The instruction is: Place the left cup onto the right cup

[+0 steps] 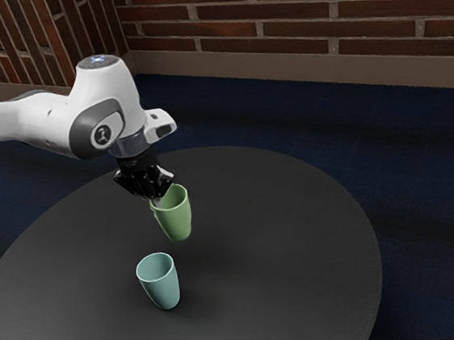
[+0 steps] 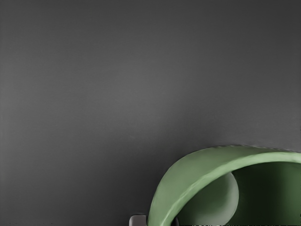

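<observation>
My black gripper is shut on the rim of a green cup, which hangs tilted above the round dark table. A teal cup stands upright on the table, below the green cup and slightly toward the exterior view's left, apart from it. In the wrist view the green cup's rim and its hollow inside sit just under my hand, with bare table behind.
The dark round table has free surface toward the exterior view's right and front. A brick wall runs along the back, with dark blue floor around the table.
</observation>
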Tool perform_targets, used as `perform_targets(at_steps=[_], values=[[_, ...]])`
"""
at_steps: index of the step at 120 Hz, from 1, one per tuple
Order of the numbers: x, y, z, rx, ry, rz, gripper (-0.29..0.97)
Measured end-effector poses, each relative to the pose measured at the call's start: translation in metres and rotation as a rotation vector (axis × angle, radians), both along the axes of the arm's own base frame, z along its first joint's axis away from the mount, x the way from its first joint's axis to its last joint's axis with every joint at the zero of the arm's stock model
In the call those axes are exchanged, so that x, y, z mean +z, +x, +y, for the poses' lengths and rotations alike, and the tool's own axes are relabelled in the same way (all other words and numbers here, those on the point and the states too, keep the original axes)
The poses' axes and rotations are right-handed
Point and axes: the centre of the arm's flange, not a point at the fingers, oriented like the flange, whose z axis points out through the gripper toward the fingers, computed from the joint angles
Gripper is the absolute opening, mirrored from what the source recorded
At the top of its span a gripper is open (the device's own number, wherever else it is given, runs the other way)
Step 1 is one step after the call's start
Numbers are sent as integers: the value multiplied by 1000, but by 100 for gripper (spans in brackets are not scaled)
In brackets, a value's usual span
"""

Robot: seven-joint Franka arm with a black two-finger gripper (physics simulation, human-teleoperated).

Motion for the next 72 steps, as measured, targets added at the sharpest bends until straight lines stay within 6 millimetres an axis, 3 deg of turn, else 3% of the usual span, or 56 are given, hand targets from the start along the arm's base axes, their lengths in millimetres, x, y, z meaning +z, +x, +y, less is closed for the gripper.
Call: perform_targets(at_steps=[31, 72], values=[[20, -40, 4, 20, -8, -16, -11], [22, -71, 6, 48, -14, -12, -11]])
